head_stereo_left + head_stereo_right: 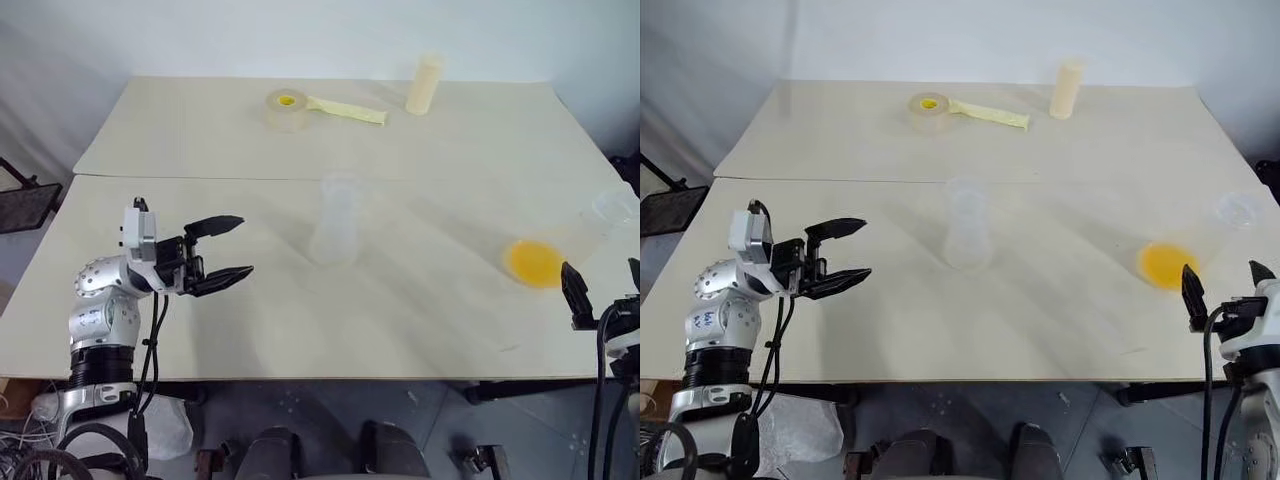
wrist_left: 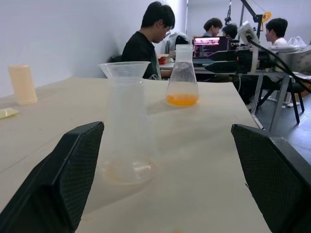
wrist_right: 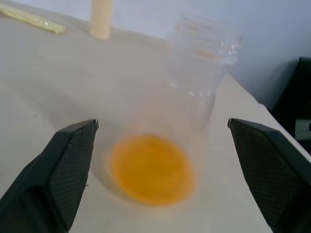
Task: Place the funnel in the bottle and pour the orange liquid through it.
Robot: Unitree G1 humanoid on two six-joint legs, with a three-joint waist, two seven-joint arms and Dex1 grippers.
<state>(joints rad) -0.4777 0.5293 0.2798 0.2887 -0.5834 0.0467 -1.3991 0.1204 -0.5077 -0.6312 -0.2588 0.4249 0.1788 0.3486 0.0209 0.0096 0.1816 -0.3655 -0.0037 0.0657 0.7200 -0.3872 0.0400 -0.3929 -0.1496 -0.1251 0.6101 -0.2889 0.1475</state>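
The funnel [image 2: 124, 69] is sitting in the bottle [image 1: 336, 232] mid-counter [image 1: 420, 310]. The left tool [image 1: 222, 256] is gaping beside it; the right tool [image 3: 160, 165] is gaping before the flask [image 3: 197, 92] holding orange liquid [image 1: 535, 262].

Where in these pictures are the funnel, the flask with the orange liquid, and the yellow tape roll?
funnel [image 2: 124, 69]: left wrist view, its wide rim, sitting in the bottle.
flask of orange liquid [image 2: 182, 99]: left wrist view, the liquid at its base.
yellow tape roll [image 1: 286, 106]: left eye view, its top.

Pale table [image 1: 200, 130], white wall [image 1: 300, 30], desks w/ people behind [image 2: 214, 34].
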